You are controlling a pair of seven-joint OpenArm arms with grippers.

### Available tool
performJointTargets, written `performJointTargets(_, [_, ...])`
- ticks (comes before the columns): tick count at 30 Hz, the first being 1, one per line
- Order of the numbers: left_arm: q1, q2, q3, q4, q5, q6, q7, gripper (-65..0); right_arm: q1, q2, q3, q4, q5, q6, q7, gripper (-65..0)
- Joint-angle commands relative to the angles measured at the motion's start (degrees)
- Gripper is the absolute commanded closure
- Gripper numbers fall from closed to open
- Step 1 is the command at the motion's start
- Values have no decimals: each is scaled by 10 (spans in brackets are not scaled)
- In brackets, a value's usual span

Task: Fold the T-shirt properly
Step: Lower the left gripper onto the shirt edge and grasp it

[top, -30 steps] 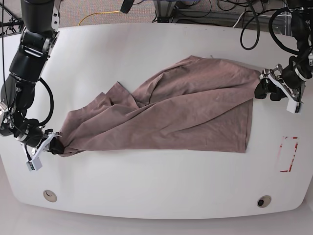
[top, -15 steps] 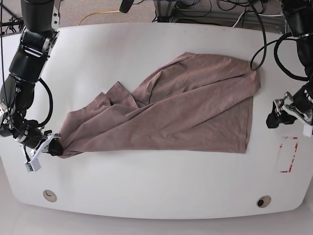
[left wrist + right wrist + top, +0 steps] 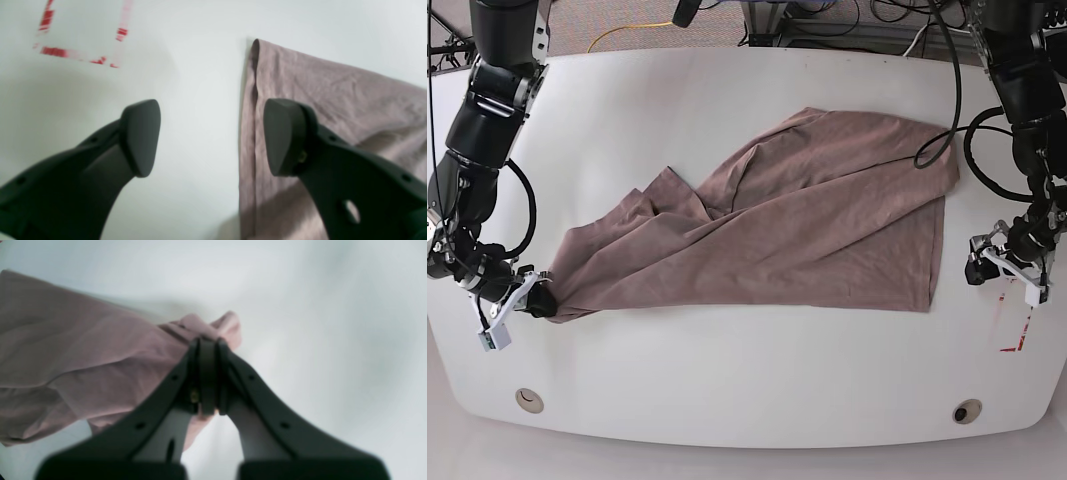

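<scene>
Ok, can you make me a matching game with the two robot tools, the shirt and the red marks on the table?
Things:
1. left tool
2. right tool
3. shirt
4. red marks

States:
A. pinched shut on cloth
B. spread out, wrinkly, pink-brown
C. open, holding nothing
D. a faded box shape on the white table

Pairs: 1-C, 2-A, 3-B, 4-D

Black arms (image 3: 482,130), looped cables, seemingly rubbery jaws.
</scene>
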State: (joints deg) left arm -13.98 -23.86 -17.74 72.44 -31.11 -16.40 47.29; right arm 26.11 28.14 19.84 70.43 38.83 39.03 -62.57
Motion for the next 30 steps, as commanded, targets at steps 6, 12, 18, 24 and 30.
performJointTargets(6, [-30, -12, 44, -93, -3, 0, -97, -446, 16, 14, 8, 12, 13, 5, 14, 0])
performJointTargets(12, [-53, 3, 50, -168, -3, -63, -131, -446, 15, 14, 29, 12, 13, 6, 13, 0])
performJointTargets(18, [-74, 35, 49, -202, -1, -97, -132, -446, 15, 14, 32, 11, 13, 6, 13, 0])
performJointTargets(24, [-80, 54, 51, -222, 0, -97, -133, -446, 15, 14, 32, 11, 12, 6, 7, 0])
performJointTargets(30, [-106, 66, 51, -286, 1, -95, -135, -446, 15, 14, 32, 11, 13, 6, 5, 0])
